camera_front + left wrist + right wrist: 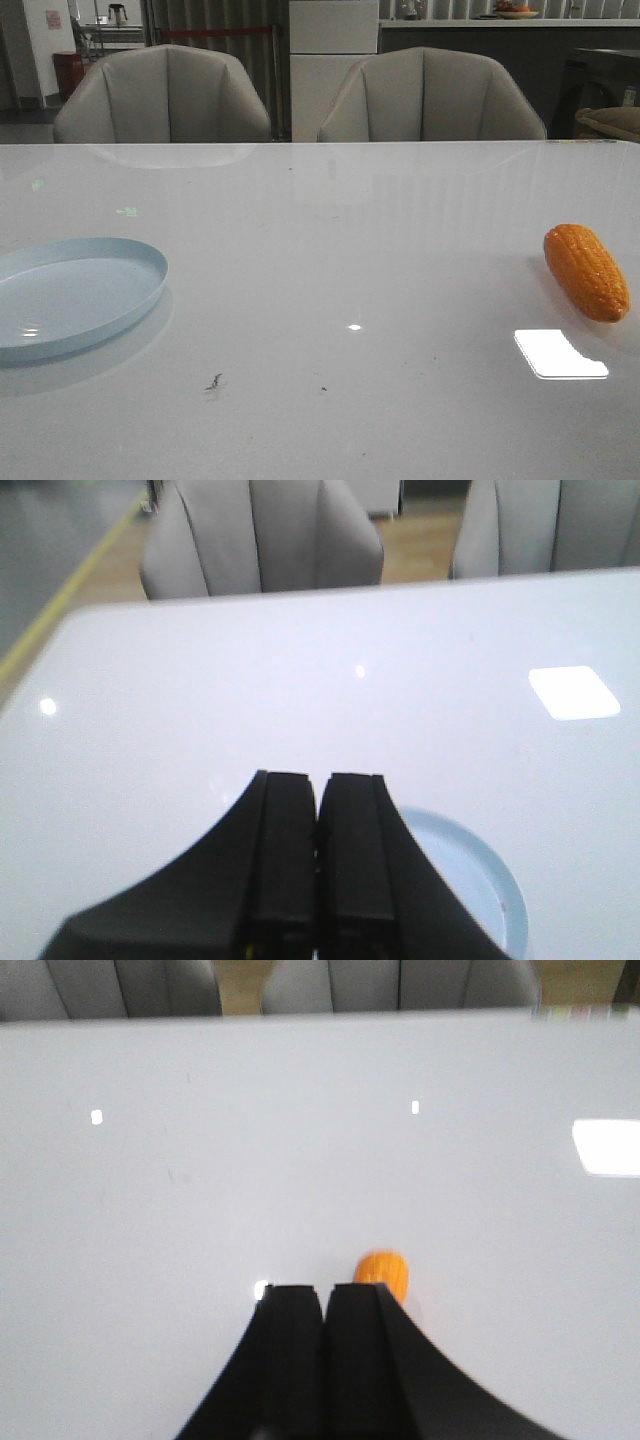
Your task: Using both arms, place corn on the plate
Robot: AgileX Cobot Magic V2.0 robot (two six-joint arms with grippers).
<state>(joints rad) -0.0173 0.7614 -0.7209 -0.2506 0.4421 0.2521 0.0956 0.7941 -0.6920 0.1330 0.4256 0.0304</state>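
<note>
Lying far right on worktop [330,250], corn [586,271] looking light, rigid, glossy-slippery; gripping mid-body across kernels. Left claw [318,880] and right claw [322,1360] closed, empty. Plate [70,296] sitting left.

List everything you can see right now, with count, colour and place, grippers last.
corn: one, orange, lying on the table at the far right, apart from the plate
plate: one, pale blue, on the table at the left edge, nothing on it
table: one, glossy white, fills the foreground
chairs: two, grey, behind the table's far edge
left gripper: one, black, shut, above the plate
right gripper: one, black, shut, high above the table, holding nothing
</note>
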